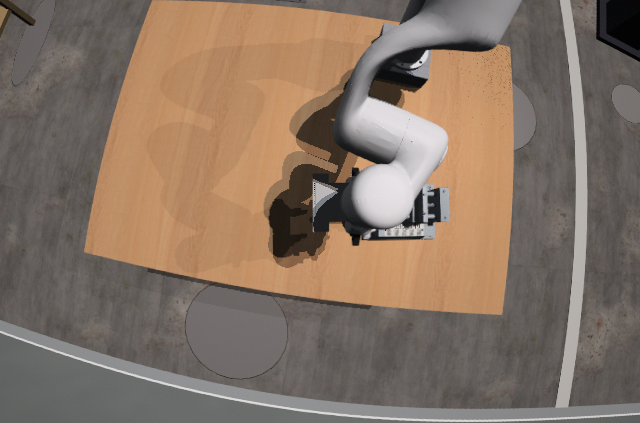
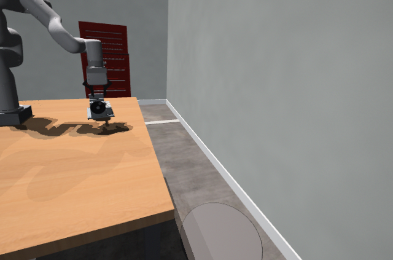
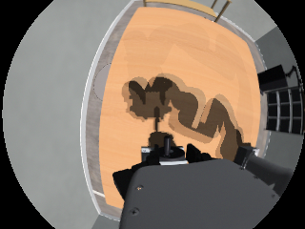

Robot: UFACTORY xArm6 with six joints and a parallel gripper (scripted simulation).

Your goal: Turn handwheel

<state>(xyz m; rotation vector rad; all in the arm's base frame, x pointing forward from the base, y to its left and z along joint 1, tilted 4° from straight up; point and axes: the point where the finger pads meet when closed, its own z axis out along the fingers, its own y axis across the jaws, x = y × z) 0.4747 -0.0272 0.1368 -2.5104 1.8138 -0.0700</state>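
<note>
Near the right-hand edge of the wooden tabletop (image 2: pixel 95 168) sat the small grey stop fixture (image 2: pixel 101 110), with its black handwheel (image 2: pixel 97 107) facing outward in the exterior view. The arm (image 2: pixel 57 29) reached over from its base (image 2: pixel 19 116) and held the gripper (image 2: pixel 96 93) pointing straight down, right above the fixture's top; whether it touched could not be told. The jaws stood partly open with nothing visibly between them. From above, the wrist hid most of the fixture, leaving only its scale strip (image 1: pixel 398 232) and one end showing, and the pointer's reading was too small to make out. The step in hand looked like the approach, with the handwheel not yet grasped. The next move would probably call for bringing the jaws onto the wheel's rim or knob, closing, then rotating while watching the pointer.
</note>
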